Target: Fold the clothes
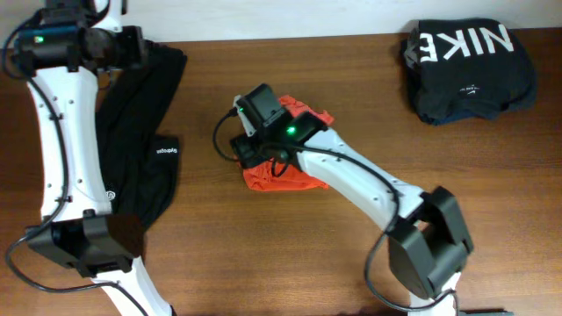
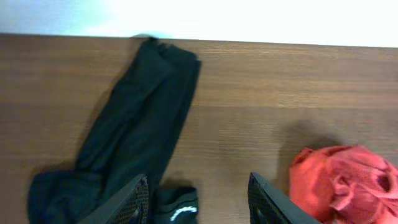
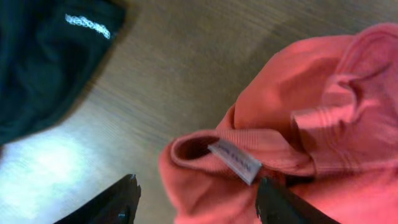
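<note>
Judging from the overhead view, the orange-red T-shirt [image 1: 277, 180] is taken to be light, soft and limp. It lies bunched in a heap on the tabletop [image 1: 351, 88], partly covered by the right arm [image 1: 360, 175]. A long black garment [image 1: 145, 149] is laid out well to the robot's left of the T-shirt, with the left arm [image 1: 61, 132] alongside it. A folded black stack with white NIKE lettering [image 1: 465, 66] sits well apart from the T-shirt on the robot's right. No basket, box or other container is seen, so nothing is held in one.

From the left wrist, the left gripper [image 2: 199, 202] is seen with its jaws partly spread and nothing gripped; bare wood and part of the black garment show between them. The T-shirt lies off to one side, untouched.

From the right wrist, the right gripper [image 3: 199, 205] is seen with its jaws parted astride the T-shirt's ribbed collar [image 3: 205, 138], beside a small white label [image 3: 235, 160]. The cloth lies loose there and is not pinched. The collar rib and shoulder seams are judged the firmest places to be gripped. A pinch on one layer there should let the cloth be lifted and spread, whereas a grab at the heap's middle would likely gather several layers. The knit is not expected to slip or tear, though it will sag and drag.
</note>
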